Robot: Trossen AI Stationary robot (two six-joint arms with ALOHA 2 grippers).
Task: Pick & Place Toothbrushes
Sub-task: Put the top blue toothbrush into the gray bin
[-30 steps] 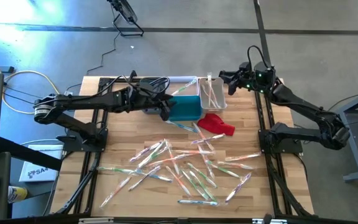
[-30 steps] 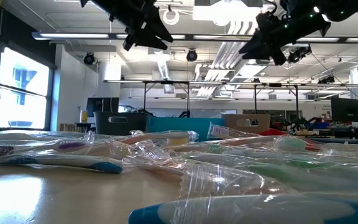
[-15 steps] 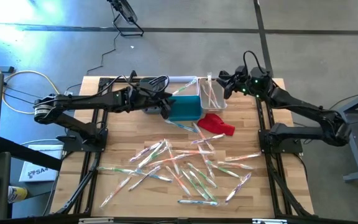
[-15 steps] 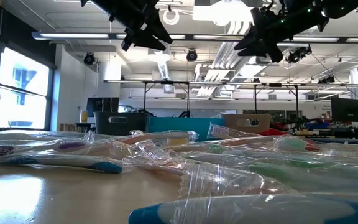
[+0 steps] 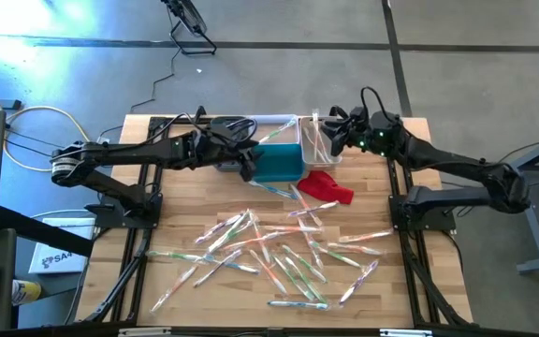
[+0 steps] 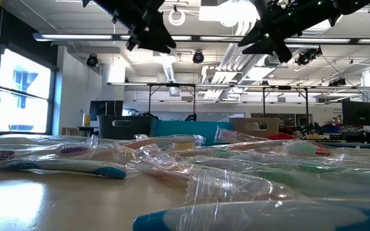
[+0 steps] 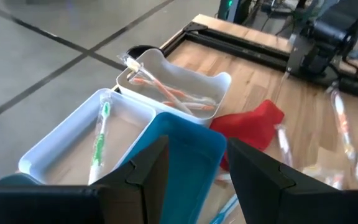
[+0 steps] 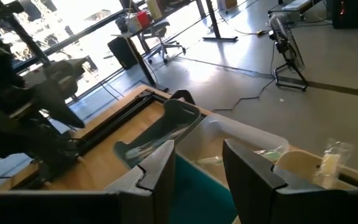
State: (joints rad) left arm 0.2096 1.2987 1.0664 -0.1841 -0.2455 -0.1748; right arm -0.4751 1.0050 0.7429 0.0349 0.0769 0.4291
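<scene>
Several wrapped toothbrushes (image 5: 279, 248) lie scattered on the wooden table's near half and fill the front of the low view (image 6: 172, 160). At the far middle stand a teal bin (image 5: 279, 164), a white bin (image 7: 73, 146) with a green toothbrush (image 7: 99, 140) lying in it, and a pale bin (image 5: 318, 140) holding orange toothbrushes (image 7: 169, 94). My left gripper (image 5: 247, 161) hovers open and empty at the teal bin's left side (image 7: 194, 168). My right gripper (image 5: 337, 131) hovers open and empty just right of the pale bin (image 8: 197, 171).
A red cloth (image 5: 327, 185) lies just near-right of the bins. A dark grey bin (image 8: 157, 134) stands left of the teal one. Black arm frames run along the table's left and right sides (image 5: 405, 211). Bare wood shows on the table's far right and near left.
My right gripper has moved slightly toward the table's near side, beside the pale bin, staying high above the table and open. The left gripper has stayed over the bins. No toothbrush has moved.
</scene>
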